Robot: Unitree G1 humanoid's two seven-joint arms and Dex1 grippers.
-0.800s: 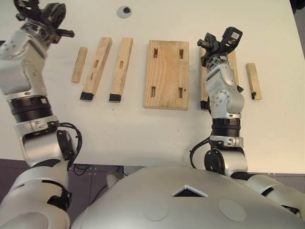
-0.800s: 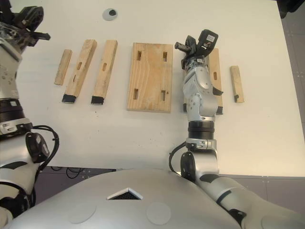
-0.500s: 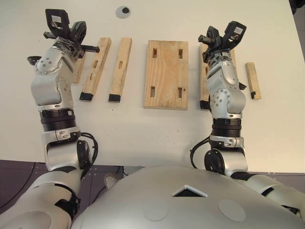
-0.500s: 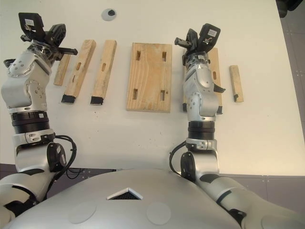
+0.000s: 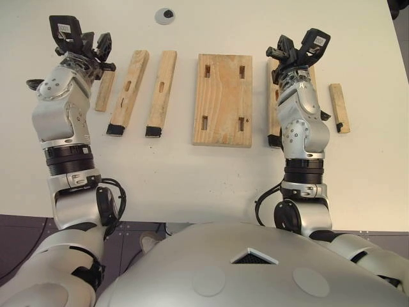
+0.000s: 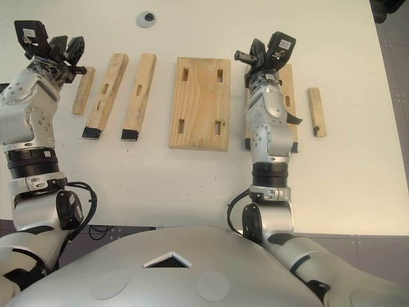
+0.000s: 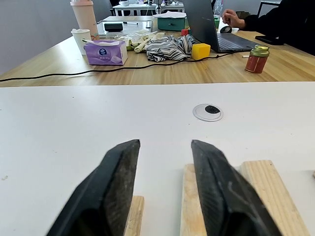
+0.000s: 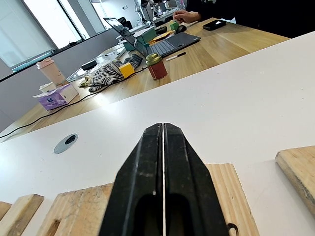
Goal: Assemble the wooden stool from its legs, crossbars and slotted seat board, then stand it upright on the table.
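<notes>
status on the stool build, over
Left gripper open over the left crossbar. Right gripper shut, empty, over the right legs. Seat board and all parts flat on the table, unassembled. Cable grommet beyond, clear of them.

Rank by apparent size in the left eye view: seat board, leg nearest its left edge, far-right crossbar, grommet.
1. seat board
2. leg
3. crossbar
4. grommet, wider than the crossbar but far shorter
All lie flat at similar distance, so the order holds.

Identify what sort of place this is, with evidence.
Probably an office or lab: a white table with a cable grommet, and behind it a wooden desk holding a laptop and tissue box.
</notes>
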